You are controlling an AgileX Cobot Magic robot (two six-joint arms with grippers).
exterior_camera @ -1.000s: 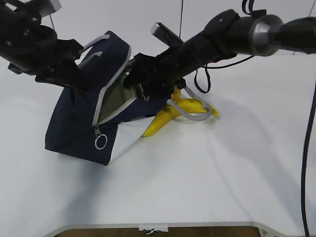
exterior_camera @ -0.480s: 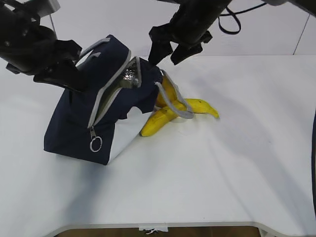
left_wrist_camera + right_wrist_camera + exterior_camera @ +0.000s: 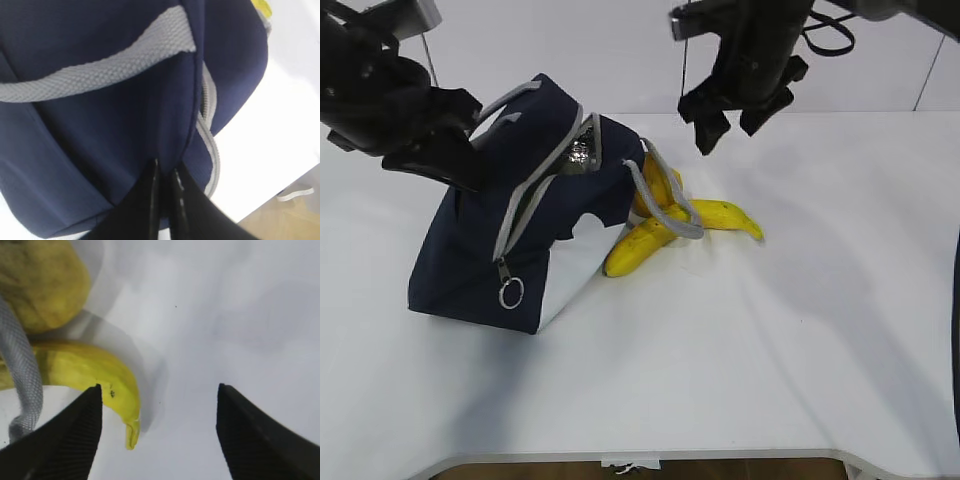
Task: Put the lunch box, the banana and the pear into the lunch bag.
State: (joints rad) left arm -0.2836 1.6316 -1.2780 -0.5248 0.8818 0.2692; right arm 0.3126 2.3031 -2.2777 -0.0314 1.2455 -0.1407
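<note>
Right claw (image 3: 733, 117) hangs in the air above the white table (image 3: 800, 330), empty, its two black fingers (image 3: 70, 427) spread wide apart. Through its wrist camera I look straight down between them at the tip end of the long curved yellow banana (image 3: 85, 375), lying flat on the table, with a grey webbing handle (image 3: 22, 370) draped across it and the small orange-yellow pear (image 3: 40, 282) with brownish blotches just beyond, touching the banana. From the exterior camera I can barely separate the pear (image 3: 658, 185) from the banana (image 3: 675, 230); it sits tucked behind the handle loop, against the bag.

My left claw (image 3: 164, 192) is pinched tight on the navy fabric of the boxy navy-blue lunch bag (image 3: 510, 230), its fingers pressed together around a fold of cloth below the other grey handle. That grip holds the bag tilted, its grey zipper (image 3: 525, 215) open, the ring pull (image 3: 507, 294) dangling low. The exterior view shows this claw at the bag's top left edge.

Something shiny shows in the mouth of the bag (image 3: 582, 152); I cannot make out what it is.
</note>
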